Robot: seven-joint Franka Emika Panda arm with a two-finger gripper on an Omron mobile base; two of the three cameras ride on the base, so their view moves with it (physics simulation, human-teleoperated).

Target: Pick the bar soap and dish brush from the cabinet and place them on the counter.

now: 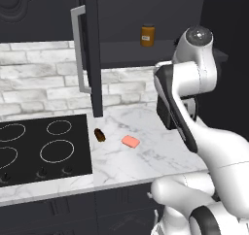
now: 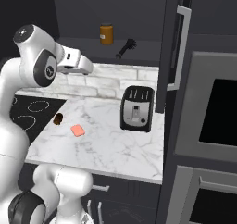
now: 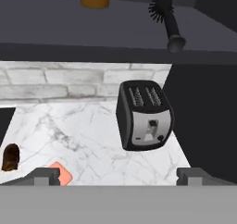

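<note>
A simulated kitchen with a white robot arm working in front of an open black cabinet point(image 2: 139, 47) above a white marble counter point(image 2: 106, 144).

The soap point(image 2: 77, 130), a flat salmon-pink block, lies on the counter. In the right base view it sits at about 8 o'clock from the picture's centre, just beside a dark brown lump point(image 2: 58, 119) at its 10 o'clock and well apart from the toaster point(image 2: 137, 108) at its 3 o'clock. In the left base view the soap point(image 1: 130, 142) lies near the centre, with the cooktop point(image 1: 44, 149) off at its 9 o'clock. So the first half of the job looks done.

The brush point(image 2: 125, 48) lies on the cabinet shelf. In the right base view it is at 12 o'clock from the centre, with an amber jar point(image 2: 106, 34) near it at 10 o'clock. In the hand view the brush point(image 3: 166, 24) lies at about 1 o'clock, bristles toward the back of the shelf, handle end toward the shelf's front edge.

The gripper point(image 3: 119, 176) hangs over the counter, at about shelf height, looking toward the toaster and shelf. Its fingers point(image 3: 46, 174) stand spread as wide as they go and hold nothing.

What seems left: reach to the shelf, take the brush, and set it on the counter.
</note>
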